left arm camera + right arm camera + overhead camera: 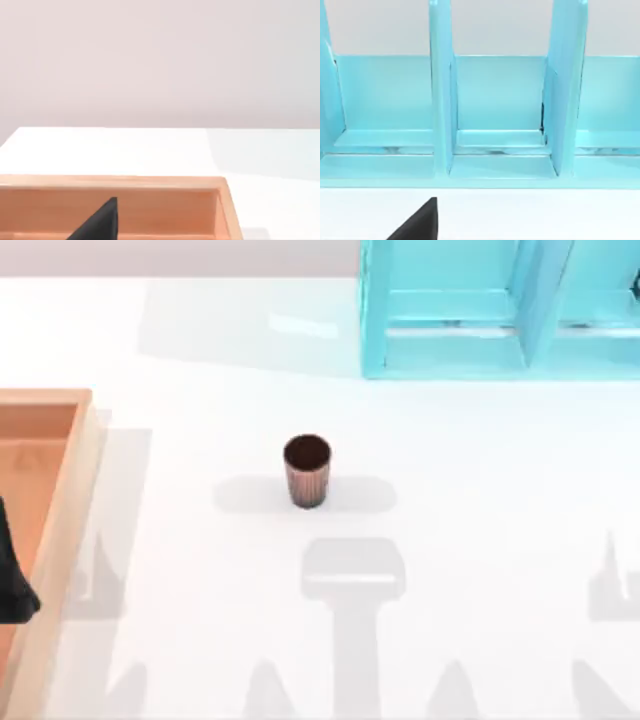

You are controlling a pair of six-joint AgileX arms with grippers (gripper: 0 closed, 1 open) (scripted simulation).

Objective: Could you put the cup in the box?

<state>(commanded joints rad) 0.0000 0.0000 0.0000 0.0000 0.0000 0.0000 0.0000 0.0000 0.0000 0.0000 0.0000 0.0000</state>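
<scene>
The cup (307,470), a small ribbed copper-brown tumbler with a dark inside, stands upright on the white table near the middle of the top view. The box (62,510), a shallow wooden tray with a tan rim and orange-brown floor, lies at the table's left edge. A dark part of my left gripper (12,585) hangs over the box, well left of the cup. In the left wrist view the box's far wall (150,182) lies just ahead of that gripper (100,222). My right gripper (420,222) faces the turquoise shelf, away from the cup.
A turquoise shelf unit (470,310) with upright dividers (440,100) stands at the back right of the table. White tabletop (480,500) stretches around the cup on all sides.
</scene>
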